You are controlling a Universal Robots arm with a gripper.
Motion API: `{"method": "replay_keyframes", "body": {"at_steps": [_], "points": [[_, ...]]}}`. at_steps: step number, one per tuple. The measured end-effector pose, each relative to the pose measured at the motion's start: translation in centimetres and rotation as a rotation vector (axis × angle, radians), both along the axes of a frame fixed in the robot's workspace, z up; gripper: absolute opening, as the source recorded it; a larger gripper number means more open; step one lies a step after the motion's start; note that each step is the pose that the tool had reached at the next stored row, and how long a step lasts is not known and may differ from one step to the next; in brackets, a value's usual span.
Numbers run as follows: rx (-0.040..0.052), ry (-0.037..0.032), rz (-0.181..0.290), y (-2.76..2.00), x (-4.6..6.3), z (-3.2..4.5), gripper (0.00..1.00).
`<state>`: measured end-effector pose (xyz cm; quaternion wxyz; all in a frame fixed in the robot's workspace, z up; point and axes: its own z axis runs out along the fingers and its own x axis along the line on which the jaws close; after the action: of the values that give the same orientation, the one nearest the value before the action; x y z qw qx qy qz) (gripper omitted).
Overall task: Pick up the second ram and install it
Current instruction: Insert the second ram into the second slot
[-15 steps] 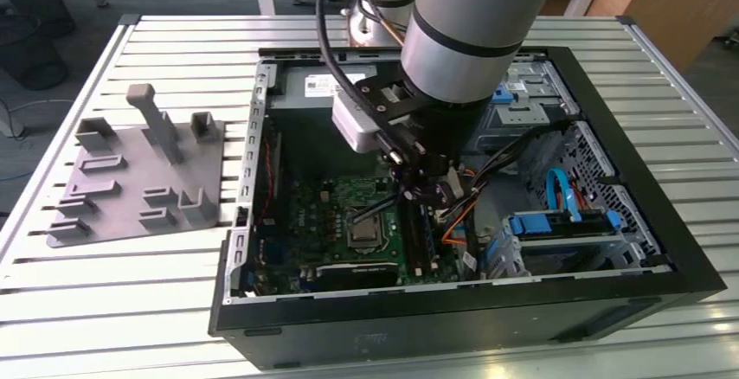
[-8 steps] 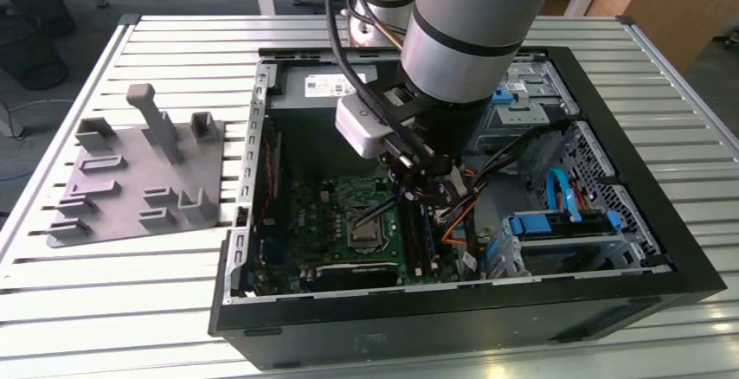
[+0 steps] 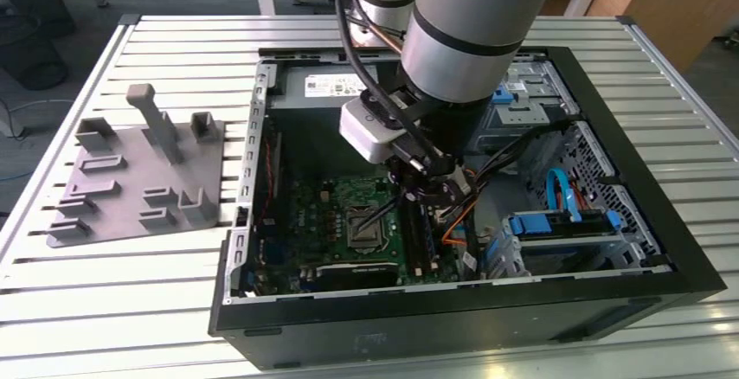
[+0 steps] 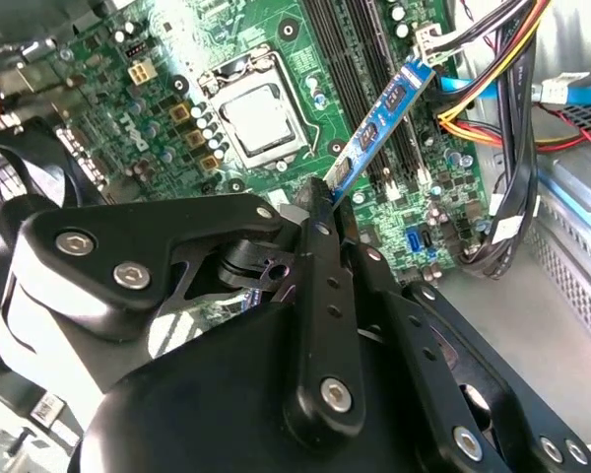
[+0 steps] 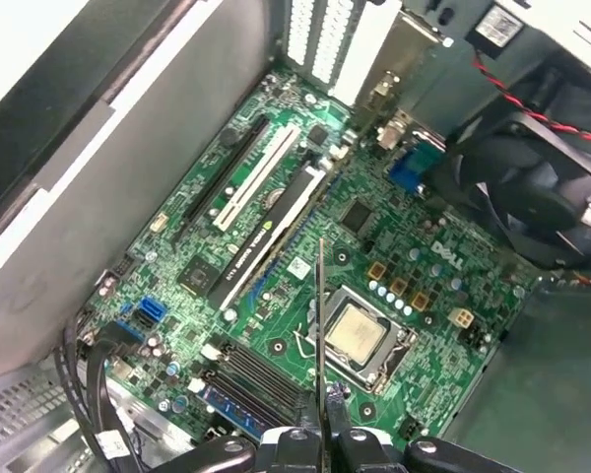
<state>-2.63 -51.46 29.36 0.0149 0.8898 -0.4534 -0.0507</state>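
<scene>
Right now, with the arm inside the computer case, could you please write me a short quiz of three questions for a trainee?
1. True or false: the gripper is shut on the second ram.
2. Fill the gap: the ram hangs over the green ____.
3. What stands at the exterior view's left of the computer case?
Key: 1 true; 2 motherboard; 3 a grey fixture.

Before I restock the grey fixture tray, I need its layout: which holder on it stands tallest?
The slim upright post on the grey tray; it rises well above the others, all low, squat blocks.
</scene>
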Motion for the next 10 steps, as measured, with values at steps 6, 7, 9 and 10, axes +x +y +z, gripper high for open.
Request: {"method": "replay_keyframes", "body": {"at_steps": [6,7,9,10], "points": [[0.0001,0.0,0.057,0.0,0.0,0.0,0.14],[0.0,0.0,0.067,0.0,0.0,0.0,0.14],[0.0,0.0,0.086,0.0,0.0,0.0,0.14],[0.0,0.0,0.096,0.0,0.0,0.0,0.14]]}}
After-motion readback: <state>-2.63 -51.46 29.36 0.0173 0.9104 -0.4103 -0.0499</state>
